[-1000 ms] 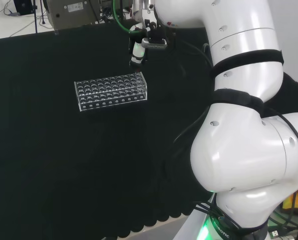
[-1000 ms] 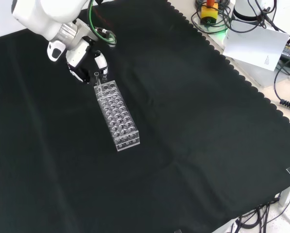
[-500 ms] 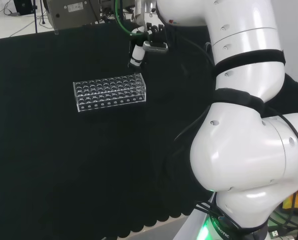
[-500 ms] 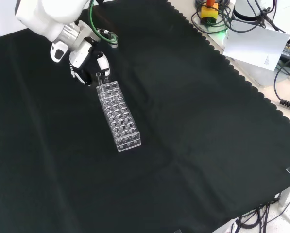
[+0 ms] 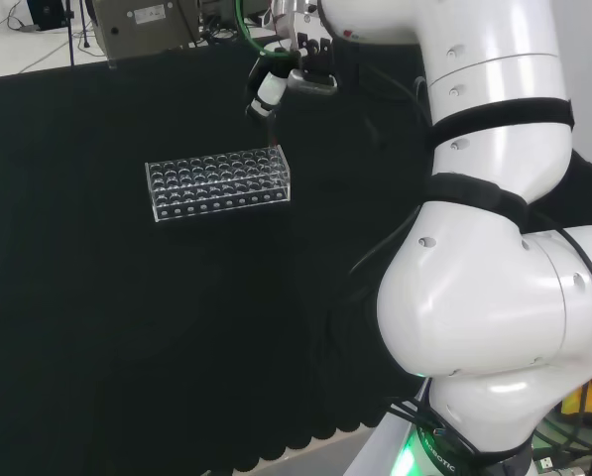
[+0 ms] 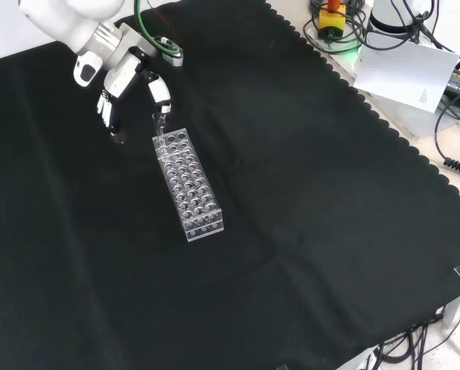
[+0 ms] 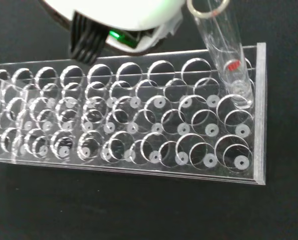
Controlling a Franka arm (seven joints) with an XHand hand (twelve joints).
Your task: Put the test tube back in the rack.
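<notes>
The hand [image 6: 125, 73] has lifted away, fingers spread, leaving the clear, red-marked test tube [image 7: 223, 55] standing in the rack [image 7: 139, 125].

One clear rack [image 6: 186, 183], one test tube [image 7: 222, 52], one hand [image 6: 125, 77]

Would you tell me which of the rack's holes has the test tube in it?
A corner hole at the rack's end nearest the hand; the test tube stands there.

**Bench and what lies on it**

Covered in black cloth [image 6: 307, 200], scalloped along the edge at the front view's right. Bears one clear plastic rack [image 6: 186, 183] of many round holes, lying lengthwise down the front view, crosswise in the head view [image 5: 219, 182].
</notes>
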